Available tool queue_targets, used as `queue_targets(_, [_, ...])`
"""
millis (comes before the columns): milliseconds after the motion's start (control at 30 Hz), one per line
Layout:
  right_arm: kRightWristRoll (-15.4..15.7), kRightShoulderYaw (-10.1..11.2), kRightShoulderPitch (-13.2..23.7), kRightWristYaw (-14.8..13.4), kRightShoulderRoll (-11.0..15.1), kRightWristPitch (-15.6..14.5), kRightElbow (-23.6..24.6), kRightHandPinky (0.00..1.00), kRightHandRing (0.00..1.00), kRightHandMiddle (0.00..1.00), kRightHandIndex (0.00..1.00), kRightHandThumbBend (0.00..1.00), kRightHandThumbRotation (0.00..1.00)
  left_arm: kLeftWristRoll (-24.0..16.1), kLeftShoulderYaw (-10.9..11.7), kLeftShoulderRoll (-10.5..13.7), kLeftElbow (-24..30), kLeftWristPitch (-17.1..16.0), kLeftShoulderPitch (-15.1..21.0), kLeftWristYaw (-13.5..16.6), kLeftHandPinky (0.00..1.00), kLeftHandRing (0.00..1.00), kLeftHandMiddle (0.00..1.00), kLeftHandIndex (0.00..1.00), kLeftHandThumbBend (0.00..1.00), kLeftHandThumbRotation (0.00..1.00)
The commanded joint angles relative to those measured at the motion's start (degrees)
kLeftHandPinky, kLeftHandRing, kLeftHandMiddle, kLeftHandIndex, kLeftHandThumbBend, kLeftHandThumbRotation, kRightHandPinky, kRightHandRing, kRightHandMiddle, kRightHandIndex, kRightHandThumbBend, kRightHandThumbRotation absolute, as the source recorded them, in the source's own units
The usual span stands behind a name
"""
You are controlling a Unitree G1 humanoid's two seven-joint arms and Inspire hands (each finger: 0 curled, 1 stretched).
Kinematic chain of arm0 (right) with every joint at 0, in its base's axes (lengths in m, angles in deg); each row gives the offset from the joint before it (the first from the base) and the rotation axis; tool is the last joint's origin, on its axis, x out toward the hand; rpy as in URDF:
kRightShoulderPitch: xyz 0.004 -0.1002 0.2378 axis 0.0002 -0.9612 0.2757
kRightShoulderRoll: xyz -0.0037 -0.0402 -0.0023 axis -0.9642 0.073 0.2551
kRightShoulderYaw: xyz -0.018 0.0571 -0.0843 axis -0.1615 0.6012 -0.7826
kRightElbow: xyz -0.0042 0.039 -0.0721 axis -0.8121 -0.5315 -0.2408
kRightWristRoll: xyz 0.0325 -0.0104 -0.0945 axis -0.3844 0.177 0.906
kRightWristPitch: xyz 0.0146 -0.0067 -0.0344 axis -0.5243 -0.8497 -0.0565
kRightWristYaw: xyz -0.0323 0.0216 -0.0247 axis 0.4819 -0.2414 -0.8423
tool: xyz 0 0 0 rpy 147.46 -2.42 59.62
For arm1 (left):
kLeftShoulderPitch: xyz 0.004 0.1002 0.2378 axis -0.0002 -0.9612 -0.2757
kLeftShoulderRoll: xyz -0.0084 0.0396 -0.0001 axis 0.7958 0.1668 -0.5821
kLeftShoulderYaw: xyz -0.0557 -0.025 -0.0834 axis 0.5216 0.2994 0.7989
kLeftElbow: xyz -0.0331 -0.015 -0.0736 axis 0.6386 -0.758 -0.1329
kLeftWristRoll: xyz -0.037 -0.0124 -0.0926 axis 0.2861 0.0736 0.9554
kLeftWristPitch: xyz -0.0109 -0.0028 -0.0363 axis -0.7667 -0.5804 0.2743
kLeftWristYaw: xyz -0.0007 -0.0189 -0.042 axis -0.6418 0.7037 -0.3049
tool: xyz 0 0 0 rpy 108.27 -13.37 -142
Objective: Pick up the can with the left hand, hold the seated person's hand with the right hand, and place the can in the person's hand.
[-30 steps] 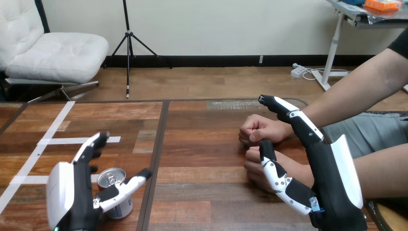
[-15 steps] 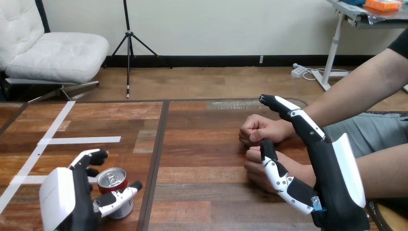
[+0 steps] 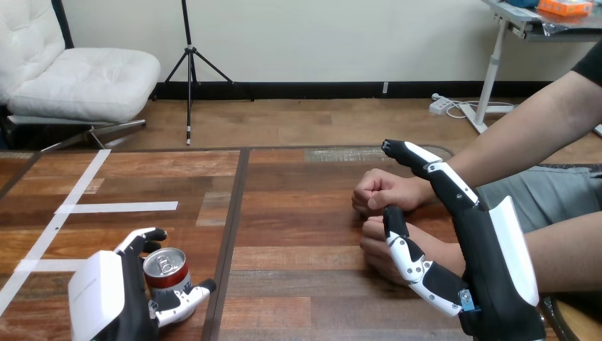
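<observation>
Down at the lower left of the head view, the left hand [image 3: 117,302] is seen with its white-shelled back turned up towards the camera. Its fingers [image 3: 144,238] are curled round the far side of the can [image 3: 167,273] and its thumb [image 3: 182,301] is bent across the near side, so the can is clasped between them. The can is held upright, its silver top with the pull tab facing up and its red wall showing below the rim. Its base is hidden by the thumb, so it cannot be told whether it rests on the counter [image 3: 298,284]. Three strips of white tape [image 3: 117,207] are laid on the counter beyond the left hand.

At the right, the right hand [image 3: 486,277] is raised on edge, with its fingers [image 3: 429,169] stretched out straight and its thumb [image 3: 401,245] spread apart from them; nothing is gripped. The person's farther hand [image 3: 380,190] is closed in a fist just beside those straight fingers, which cross in front of its wrist. The person's nearer hand [image 3: 375,245], also a fist, is partly covered by the thumb. Whether either fist is touched by the right hand cannot be told. Both fists are well apart from the can.
</observation>
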Motion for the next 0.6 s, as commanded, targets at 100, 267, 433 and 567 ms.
queue_targets(100, [-0.4,0.0,2.2,0.1,0.2,0.5,2.2,0.86,0.85,0.83,0.82,0.21,0.0,-2.4,-1.8,3.0,2.0,3.1,2.2,-3.0,0.52,0.72,0.78,0.77,0.91,0.27])
queue_targets(267, [-0.2,0.0,2.2,0.0,0.3,0.6,2.0,0.86,0.84,0.83,0.82,0.21,0.0,-2.4,-2.3,3.8,2.8,4.6,2.1,-5.4,0.54,0.76,0.81,0.8,0.93,0.29])
queue_targets(433, [-0.2,-0.1,2.1,0.2,0.3,0.4,2.2,0.86,0.84,0.83,0.81,0.2,0.0,-2.0,-2.6,4.4,3.2,5.1,2.0,-6.5,0.55,0.77,0.82,0.81,0.94,0.29])
queue_targets(567, [-0.2,-0.1,2.1,0.2,0.3,0.4,2.2,0.86,0.84,0.83,0.81,0.21,0.0,-1.9,-2.8,4.8,3.3,5.0,1.9,-6.8,0.55,0.76,0.82,0.8,0.97,0.28])
